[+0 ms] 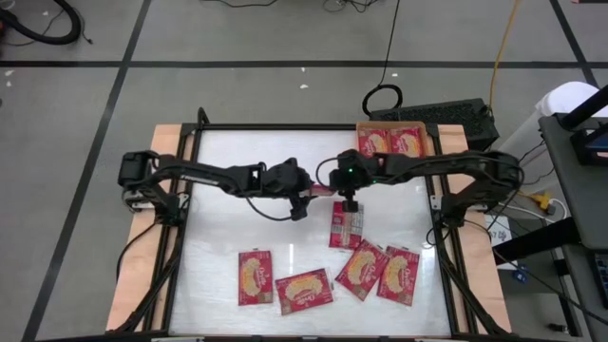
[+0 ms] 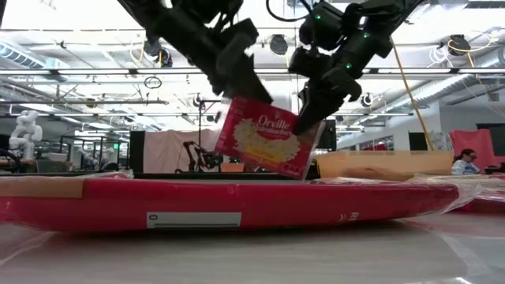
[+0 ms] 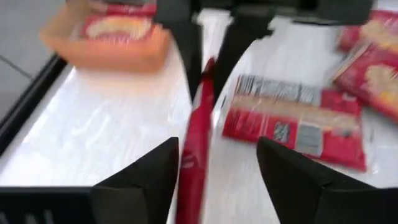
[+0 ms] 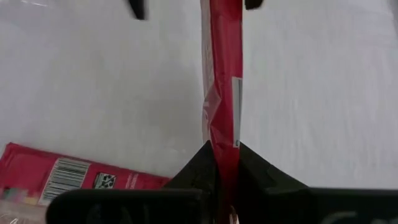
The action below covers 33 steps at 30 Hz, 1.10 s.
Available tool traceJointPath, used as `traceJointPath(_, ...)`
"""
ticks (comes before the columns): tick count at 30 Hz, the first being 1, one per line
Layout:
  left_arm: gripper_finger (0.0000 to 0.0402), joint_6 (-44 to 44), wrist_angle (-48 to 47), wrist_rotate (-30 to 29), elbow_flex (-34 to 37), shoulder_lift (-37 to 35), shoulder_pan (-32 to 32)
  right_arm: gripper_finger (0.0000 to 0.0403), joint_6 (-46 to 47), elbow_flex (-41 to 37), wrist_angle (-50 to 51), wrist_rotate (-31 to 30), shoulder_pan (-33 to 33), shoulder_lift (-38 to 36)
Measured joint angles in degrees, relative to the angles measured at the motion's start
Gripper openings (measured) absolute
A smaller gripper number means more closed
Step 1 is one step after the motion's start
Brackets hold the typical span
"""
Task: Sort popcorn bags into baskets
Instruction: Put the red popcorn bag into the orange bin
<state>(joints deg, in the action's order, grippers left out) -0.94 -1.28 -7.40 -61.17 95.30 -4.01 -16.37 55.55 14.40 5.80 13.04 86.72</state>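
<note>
Now right end effector [image 4: 222,163] pinches popcorn bag [image 4: 221,81].

We see both arms reaching toward the bench [image 1: 218,190] middle, wrists nearly meeting above it. The left gripper [image 3: 214,165] holds its fingers spread apart; the right gripper [image 4: 222,163] has its fingers pinched together, pointing down.

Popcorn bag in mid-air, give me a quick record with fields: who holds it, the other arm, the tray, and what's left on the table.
held bag: popcorn bag, raised above the table, tilted
holder: right gripper, jaws shut on the bag's edge
other arm: left gripper, jaws open either side of the bag
tray: orange tray, two bags inside
still on table: five bags, one grey panel up
</note>
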Motion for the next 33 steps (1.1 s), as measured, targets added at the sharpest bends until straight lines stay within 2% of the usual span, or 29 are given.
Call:
traceJointPath(9, 0.0152, -1.72, -1.37, 0.0, 0.0, 2.93, -2.13, 0.0022, -0.45, 0.0, -2.84, -0.02, 0.0, 0.44)
traceJointPath(17, 0.0019, -1.9, -1.54, -0.11, 0.07, 2.98, -2.2, 0.0022, -0.8, 0.0, -2.96, -0.02, 0.0, 0.44)
traceJointPath(20, 0.0023, -0.96, -2.0, -0.09, -0.01, 2.98, -2.42, 0.0022, -0.83, 0.0, -3.08, -0.47, 0.0, 0.44)
traceJointPath(23, 0.0034, -0.47, -3.96, 0.33, -0.02, 1.99, -2.75, 0.0023, -0.53, 0.0, -3.25, -3.54, -0.09, -0.07)
traceJointPath(26, 0.0026, -1.34, -7.27, 1.89, -0.09, -0.2, -3.37, 0.0031, -0.47, 0.02, -3.23, -4.51, -0.11, -1.33)
traceJointPath(28, 0.0015, -1.4, -10.74, 2.38, -0.09, -2.02, -4.02, 0.0042, -0.2, 0.02, -3.56, -5.31, -0.41, -2.13)
traceJointPath(33, 0.002, -1.48, -17.42, 1.92, 0.13, -7.05, -5.31, 0.009, 1.83, 0.0, -3.6, -6.1, -0.53, -3.58)
